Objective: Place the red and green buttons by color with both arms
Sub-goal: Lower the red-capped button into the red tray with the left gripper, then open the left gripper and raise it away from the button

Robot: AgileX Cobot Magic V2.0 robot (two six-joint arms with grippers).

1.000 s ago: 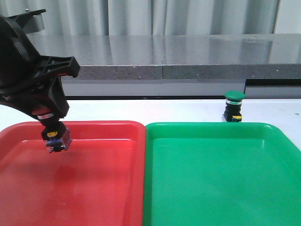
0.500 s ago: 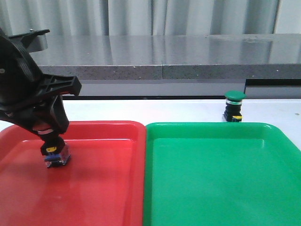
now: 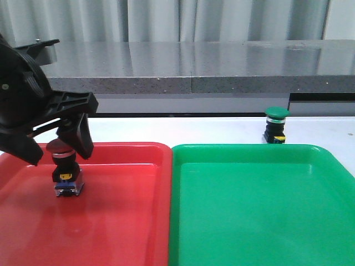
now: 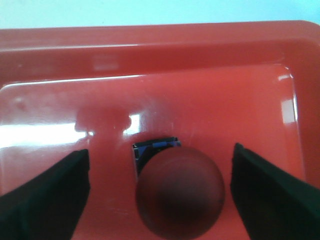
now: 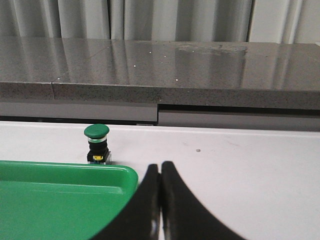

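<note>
The red button (image 3: 66,169) stands upright inside the red tray (image 3: 122,221), near its far left. From above its dark-red cap (image 4: 180,192) fills the gap between my left fingers without touching them. My left gripper (image 3: 56,145) is open, one finger on each side of the cap. The green button (image 3: 275,126) stands on the white table just behind the green tray (image 3: 260,216), toward its right; the right wrist view shows the green button (image 5: 97,144) ahead and to one side. My right gripper (image 5: 160,167) is shut on nothing and sits well above the table by the green tray's corner (image 5: 120,175).
The two trays lie side by side across the front of the table. A grey stone ledge (image 3: 211,69) runs along the back, with curtains behind it. White tabletop (image 5: 240,165) shows behind the trays.
My left gripper came down with the red button, set it on the red tray floor and opened; the button now stands free. The green button has not moved.
</note>
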